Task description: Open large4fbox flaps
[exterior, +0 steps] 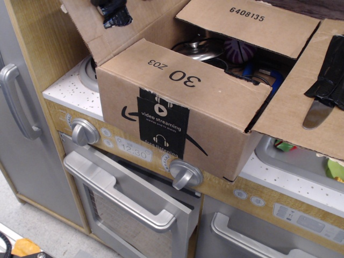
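Note:
The large4fbox [177, 134], brown with black "video streaming" tape and an arrow logo, sits on a toy stove top. Its left flap [86, 27] stands raised and leans outward to the left, with a scrap of black tape [115, 16] on it. The front flap [183, 78], printed "30 Z03", lies folded inward over the opening. The back flap [252, 24], printed "6408135", lies over the rear of the opening. The right flap [301, 107] hangs open to the right with black tape [330, 80] on it. Inside I see a metal lid [201, 51] and purple and blue items. The gripper is out of view.
The toy kitchen has a speckled white counter [70, 88], two silver knobs [83, 131] [185, 174], an oven door handle [123, 196] and a grey fridge handle [16, 102] at left. A stove burner [88, 67] sits behind the box's left corner. A sink [295, 156] lies under the right flap.

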Controlling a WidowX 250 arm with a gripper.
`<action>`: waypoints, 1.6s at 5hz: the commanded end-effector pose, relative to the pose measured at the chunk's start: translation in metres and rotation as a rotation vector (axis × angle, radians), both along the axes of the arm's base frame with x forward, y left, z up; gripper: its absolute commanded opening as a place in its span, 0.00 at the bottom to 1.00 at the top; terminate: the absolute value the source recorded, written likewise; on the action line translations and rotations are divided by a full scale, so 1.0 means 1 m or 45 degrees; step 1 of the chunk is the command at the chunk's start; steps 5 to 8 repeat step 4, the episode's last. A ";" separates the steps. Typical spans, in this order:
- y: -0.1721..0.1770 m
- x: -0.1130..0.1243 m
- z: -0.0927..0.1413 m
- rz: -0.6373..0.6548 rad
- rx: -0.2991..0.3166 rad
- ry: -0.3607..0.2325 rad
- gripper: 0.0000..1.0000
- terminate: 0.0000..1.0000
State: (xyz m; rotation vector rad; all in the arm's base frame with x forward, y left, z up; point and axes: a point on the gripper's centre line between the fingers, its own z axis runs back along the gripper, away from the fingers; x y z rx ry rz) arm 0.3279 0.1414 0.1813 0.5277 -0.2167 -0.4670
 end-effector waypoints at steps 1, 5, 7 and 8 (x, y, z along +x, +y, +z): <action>0.020 0.006 -0.018 -0.031 -0.150 -0.027 1.00 0.00; 0.015 0.016 -0.054 -0.018 -0.386 0.017 1.00 1.00; 0.015 0.016 -0.054 -0.018 -0.386 0.017 1.00 1.00; 0.015 0.016 -0.054 -0.018 -0.386 0.017 1.00 1.00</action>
